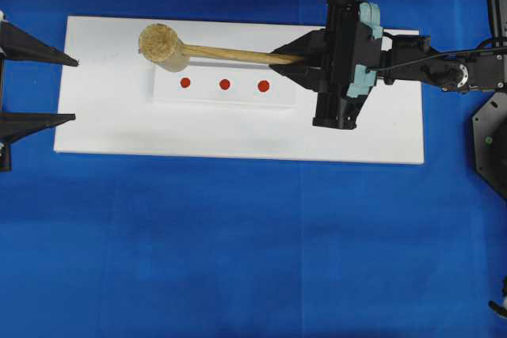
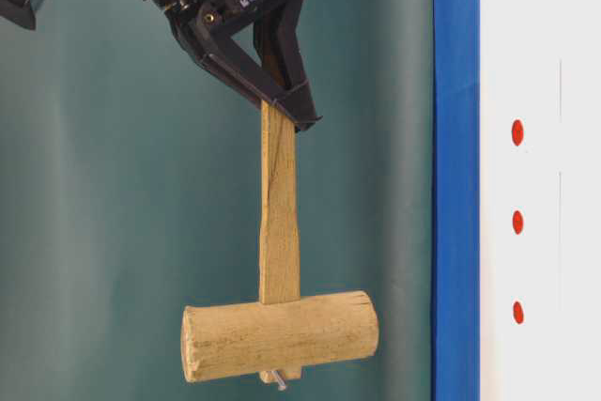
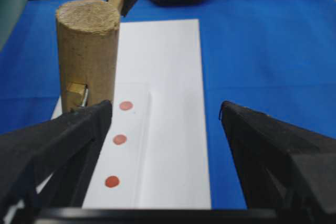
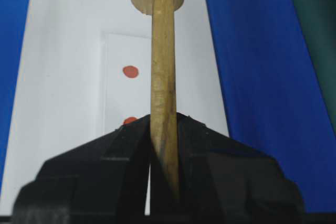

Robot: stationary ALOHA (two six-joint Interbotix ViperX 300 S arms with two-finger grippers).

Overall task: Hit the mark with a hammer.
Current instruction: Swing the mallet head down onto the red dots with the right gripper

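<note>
Clamped in my right gripper (image 1: 295, 59), the hammer (image 1: 186, 49) stretches away from me, its head held off to one side of the mark (image 1: 264, 85), while my left gripper (image 1: 71, 89) idles agape, further off.

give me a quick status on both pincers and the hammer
Right pincer shut on hammer handle, head held above the board. Left pincer open, empty. Mark uncovered, nothing in the way.
</note>
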